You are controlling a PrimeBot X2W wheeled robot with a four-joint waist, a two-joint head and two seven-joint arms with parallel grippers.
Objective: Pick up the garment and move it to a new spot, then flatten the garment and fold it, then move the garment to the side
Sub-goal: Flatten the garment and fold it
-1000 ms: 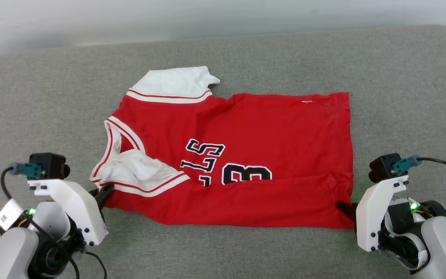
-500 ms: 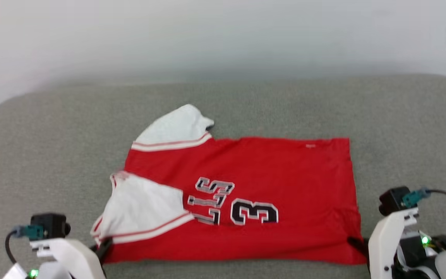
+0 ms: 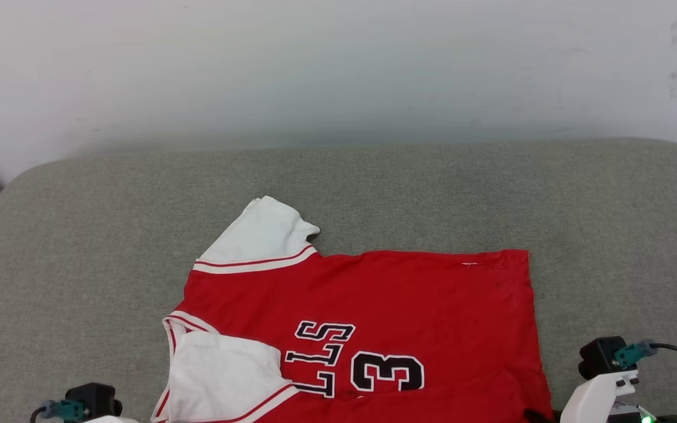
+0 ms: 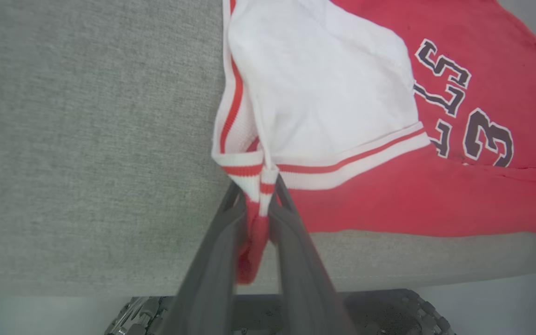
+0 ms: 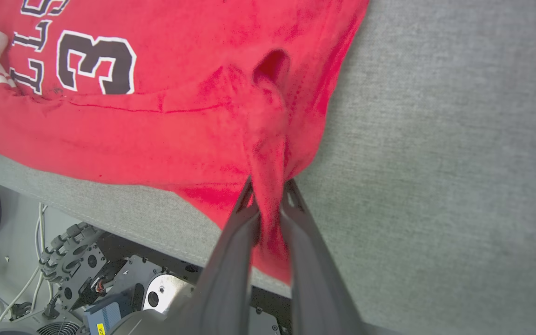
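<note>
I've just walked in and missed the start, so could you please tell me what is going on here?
The robot is handling a red jersey that lies mostly flat on a grey cushion. Its left gripper pinches a striped trim corner, and its right gripper pinches the hem corner, both at the cushion's near edge. One white sleeve lies folded over the front; the other sleeve sticks out on the far side.

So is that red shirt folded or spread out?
Partly folded: the shirt lies flat on the grey cushion, but its near edge is doubled over some lettering, and one white sleeve lies across the front.
</note>
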